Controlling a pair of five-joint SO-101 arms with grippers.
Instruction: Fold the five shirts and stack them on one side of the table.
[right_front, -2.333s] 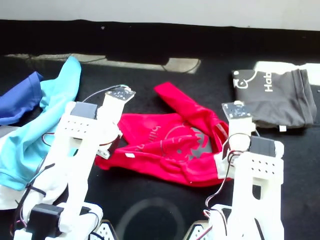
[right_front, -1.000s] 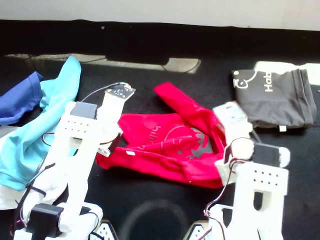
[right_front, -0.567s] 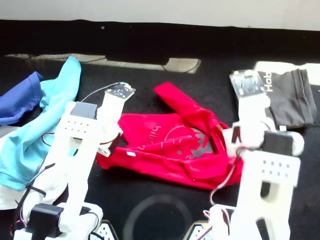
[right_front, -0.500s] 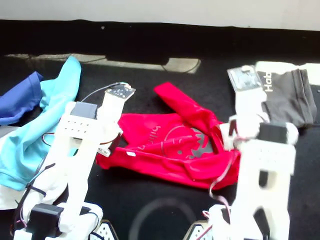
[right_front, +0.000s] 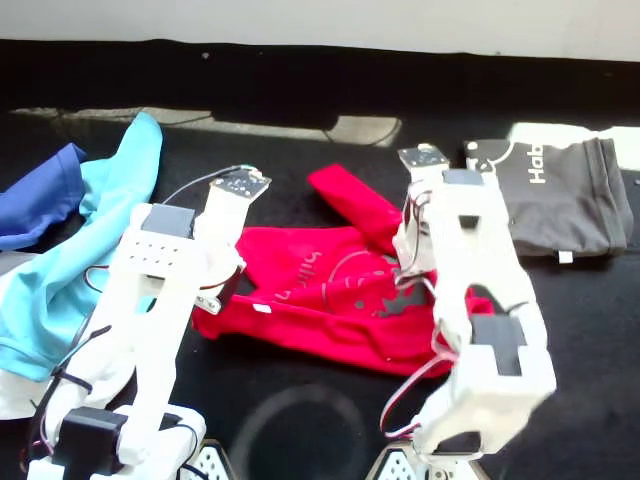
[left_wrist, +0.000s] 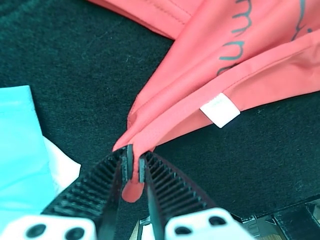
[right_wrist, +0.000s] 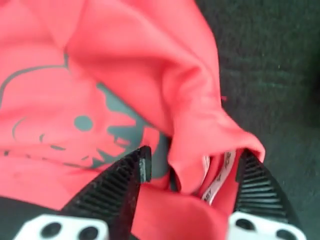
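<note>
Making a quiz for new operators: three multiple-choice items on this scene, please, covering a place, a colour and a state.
1. Where is the grey shirt? A under the red shirt; B by the right arm; C in the left end effector.
2. Colour of the shirt the left end effector holds? A cyan; B blue; C red.
3. State of the right end effector? A open; B shut on grey shirt; C shut on nothing.
B: folded beside that arm. C: red corner pinched. A: fingers apart over red shirt.
</note>
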